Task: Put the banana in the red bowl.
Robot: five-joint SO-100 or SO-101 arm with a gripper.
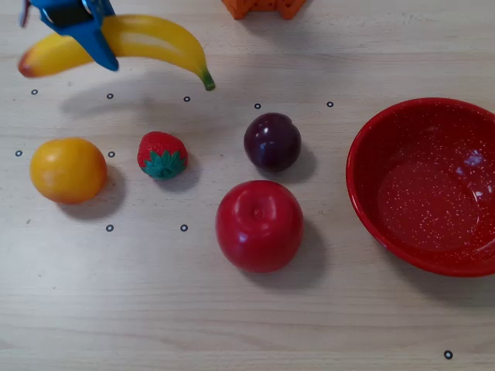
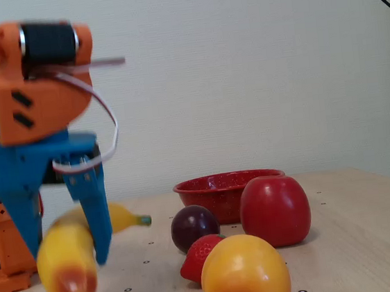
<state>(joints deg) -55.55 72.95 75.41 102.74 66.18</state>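
The yellow banana (image 1: 147, 39) with a reddish end and green stem tip is held off the table at the top left of the overhead view; its shadow falls below it. In the fixed view the banana (image 2: 67, 260) hangs between the blue fingers, reddish end toward the camera. My gripper (image 1: 89, 39) is shut on the banana's middle; it also shows in the fixed view (image 2: 65, 236). The red speckled bowl (image 1: 371, 209) stands at the right edge, empty, far from the gripper; in the fixed view the red bowl (image 2: 216, 185) is behind the fruits.
Between banana and bowl lie a yellow-orange round fruit (image 1: 68, 169), a strawberry (image 1: 162, 154), a dark plum (image 1: 272, 141) and a red apple (image 1: 259, 225). The orange arm base (image 1: 263, 6) shows at the top edge. Small ring marks dot the wooden table.
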